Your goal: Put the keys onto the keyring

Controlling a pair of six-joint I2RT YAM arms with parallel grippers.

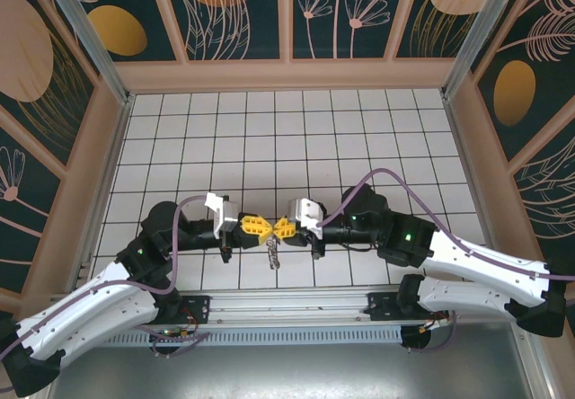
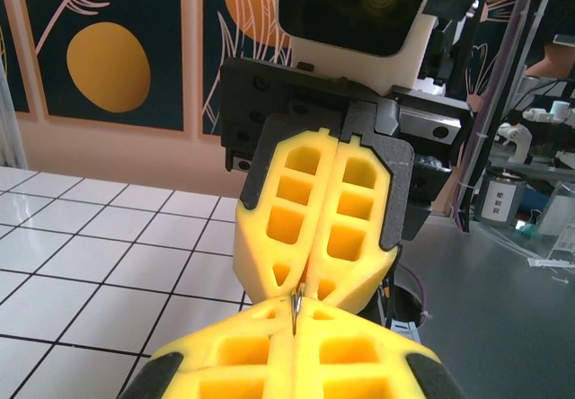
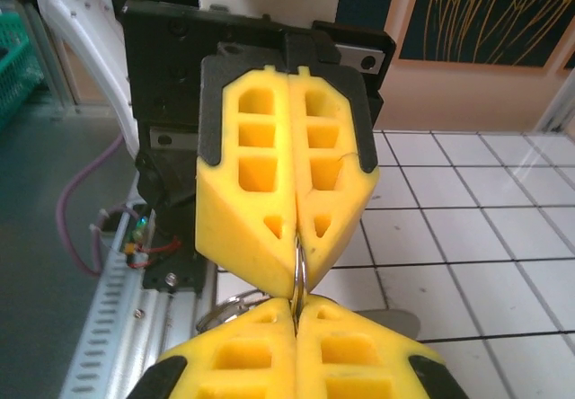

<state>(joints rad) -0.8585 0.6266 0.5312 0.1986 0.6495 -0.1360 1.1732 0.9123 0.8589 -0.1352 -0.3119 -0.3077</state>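
Over the front tiles my left gripper [image 1: 260, 228] and right gripper [image 1: 281, 229] meet tip to tip. Both are shut on the same thin metal ring, the keyring [image 3: 299, 278], seen edge-on. In the left wrist view my own yellow fingers [image 2: 225, 354] pinch its edge [image 2: 294, 307], with the right gripper [image 2: 311, 278] facing them. In the right wrist view the left gripper [image 3: 296, 237] clamps the ring's far side. A small silvery key [image 1: 272, 254] hangs below the meeting point. Another metal loop [image 3: 220, 307] shows beside my right fingers [image 3: 359, 354].
The white tiled floor [image 1: 269, 138] stretches back to the patterned walls. A metal rail [image 1: 287, 307] with the arm bases runs along the near edge. Purple cables [image 1: 395, 179] arc over both arms.
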